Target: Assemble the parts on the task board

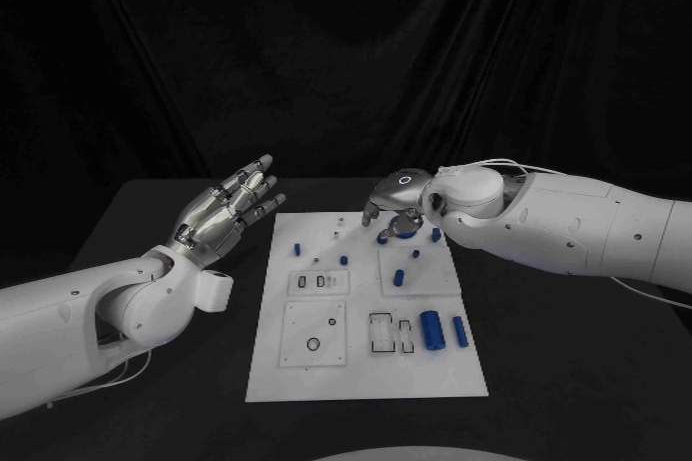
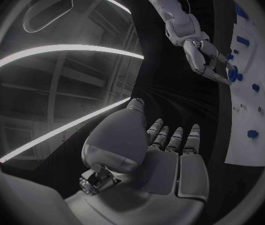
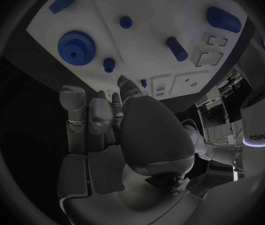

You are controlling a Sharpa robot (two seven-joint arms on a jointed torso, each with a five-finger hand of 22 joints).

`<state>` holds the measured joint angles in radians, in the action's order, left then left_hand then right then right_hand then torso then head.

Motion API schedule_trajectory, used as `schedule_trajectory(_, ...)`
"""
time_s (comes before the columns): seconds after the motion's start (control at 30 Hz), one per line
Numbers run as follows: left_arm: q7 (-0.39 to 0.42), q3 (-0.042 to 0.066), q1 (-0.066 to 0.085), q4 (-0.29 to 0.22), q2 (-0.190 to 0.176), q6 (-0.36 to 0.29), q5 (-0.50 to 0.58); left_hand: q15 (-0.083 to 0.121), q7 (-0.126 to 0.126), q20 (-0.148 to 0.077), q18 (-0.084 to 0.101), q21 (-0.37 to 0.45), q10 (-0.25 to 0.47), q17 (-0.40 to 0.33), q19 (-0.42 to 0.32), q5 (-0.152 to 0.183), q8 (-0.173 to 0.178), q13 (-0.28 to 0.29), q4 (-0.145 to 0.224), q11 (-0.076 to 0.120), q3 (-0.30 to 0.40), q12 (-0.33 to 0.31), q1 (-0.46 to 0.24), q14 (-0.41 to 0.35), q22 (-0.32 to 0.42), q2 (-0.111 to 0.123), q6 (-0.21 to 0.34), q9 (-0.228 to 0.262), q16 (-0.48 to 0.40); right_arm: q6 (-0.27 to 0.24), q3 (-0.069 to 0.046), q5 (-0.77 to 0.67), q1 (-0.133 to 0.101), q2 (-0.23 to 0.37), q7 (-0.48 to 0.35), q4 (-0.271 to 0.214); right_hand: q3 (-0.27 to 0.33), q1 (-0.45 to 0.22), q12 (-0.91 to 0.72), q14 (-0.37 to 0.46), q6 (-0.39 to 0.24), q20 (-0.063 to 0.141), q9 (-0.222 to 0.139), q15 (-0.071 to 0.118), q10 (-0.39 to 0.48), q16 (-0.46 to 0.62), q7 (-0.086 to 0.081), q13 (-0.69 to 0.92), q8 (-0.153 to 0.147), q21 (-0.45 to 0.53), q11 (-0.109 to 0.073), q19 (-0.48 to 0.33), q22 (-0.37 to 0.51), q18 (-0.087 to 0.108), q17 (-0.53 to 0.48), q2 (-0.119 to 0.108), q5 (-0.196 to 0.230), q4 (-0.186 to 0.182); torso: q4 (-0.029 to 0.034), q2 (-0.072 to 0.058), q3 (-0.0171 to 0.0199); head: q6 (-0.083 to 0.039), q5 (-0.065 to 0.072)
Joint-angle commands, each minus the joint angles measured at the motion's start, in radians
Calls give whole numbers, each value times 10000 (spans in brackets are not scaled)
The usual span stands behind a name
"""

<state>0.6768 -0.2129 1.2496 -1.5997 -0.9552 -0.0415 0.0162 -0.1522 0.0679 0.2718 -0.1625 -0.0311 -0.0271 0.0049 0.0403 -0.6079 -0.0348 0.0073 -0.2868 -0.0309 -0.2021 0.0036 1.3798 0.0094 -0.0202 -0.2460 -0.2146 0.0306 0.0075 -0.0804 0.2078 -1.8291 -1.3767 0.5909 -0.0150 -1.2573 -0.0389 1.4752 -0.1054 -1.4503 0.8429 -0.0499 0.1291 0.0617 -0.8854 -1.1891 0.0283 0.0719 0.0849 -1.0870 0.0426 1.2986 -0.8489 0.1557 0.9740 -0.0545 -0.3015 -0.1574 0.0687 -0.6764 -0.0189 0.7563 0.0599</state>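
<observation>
The white task board (image 1: 368,376) lies in the middle of the black table. My right hand (image 1: 397,206) hovers over its far end, fingers pointing down just above a blue gear (image 1: 405,232) and holding nothing. The right wrist view has the gear (image 3: 76,45) lying flat beyond the fingertips (image 3: 73,97), with small blue pegs (image 3: 109,64) around it. My left hand (image 1: 231,211) is raised left of the board, fingers straight and apart, empty. From the left wrist view, the right hand (image 2: 207,60) reaches down beside the gear (image 2: 234,75).
Two larger blue cylinders (image 1: 431,328) (image 1: 460,329) lie at the board's near right. Small pegs (image 1: 299,249) (image 1: 400,276) stand near the middle. Recessed plates (image 1: 316,333) take up the near left. Black table surrounds the board.
</observation>
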Motion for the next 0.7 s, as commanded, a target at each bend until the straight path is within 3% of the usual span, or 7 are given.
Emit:
schedule_trajectory(0.03, 1547, 9, 29, 22, 47, 257, -32, -50, 21, 74, -187, -68, -54, 22, 25, -37, -60, 17, 1, -64, 70, 61, 126, 54, -21, -18, -85, 9, 74, 230, -6, -257, 65, 22, 310, 57, -55, -8, 60, 38, -8, -1, 11, -31, 52, 69, 6, 13, -50, -10, -8, -92, 37, -155, -35, -110, -43, 37, 4, 28, -5, 63, 14)
schedule_trajectory(0.43, 1437, 9, 29, 91, 83, 318, -32, -96, 59, 97, -189, -94, -72, 34, 55, -47, -61, 21, -6, -112, 87, 66, 154, 82, -33, -14, -88, 7, 103, 2, -6, -326, 263, -81, 330, 414, -173, -149, -148, -71, 117, -14, 59, -39, -263, -263, -48, 153, -19, -313, 1, -26, -421, -213, 394, -78, -74, 75, -12, 22, -12, 231, -41)
schedule_trajectory(0.53, 1417, 9, 29, 97, 92, 327, -32, -124, 88, 110, -188, -102, -93, 37, 64, -88, -58, 26, 4, -153, 97, 73, 186, 93, -35, 12, -82, 5, 115, -23, -6, -329, 280, -112, 314, 486, -230, -144, -179, -6, 193, -17, 87, -40, -285, -158, -77, 175, 14, -225, -10, -122, -306, -183, 232, -59, -102, 104, -17, 23, -11, 357, -57)
schedule_trajectory(0.7, 1327, 8, 29, 90, 120, 435, -32, -134, 135, 118, -184, -109, -133, 39, 70, -170, -63, 36, 32, -209, 110, 86, 253, 98, -36, 74, -105, 8, 123, -370, -6, -331, 310, -161, 140, 623, -527, -66, -326, 31, 361, -27, 171, -47, -449, -234, -145, 249, 69, -325, -12, -189, -512, -197, 322, -16, -531, 207, -7, 30, -9, 419, -50)
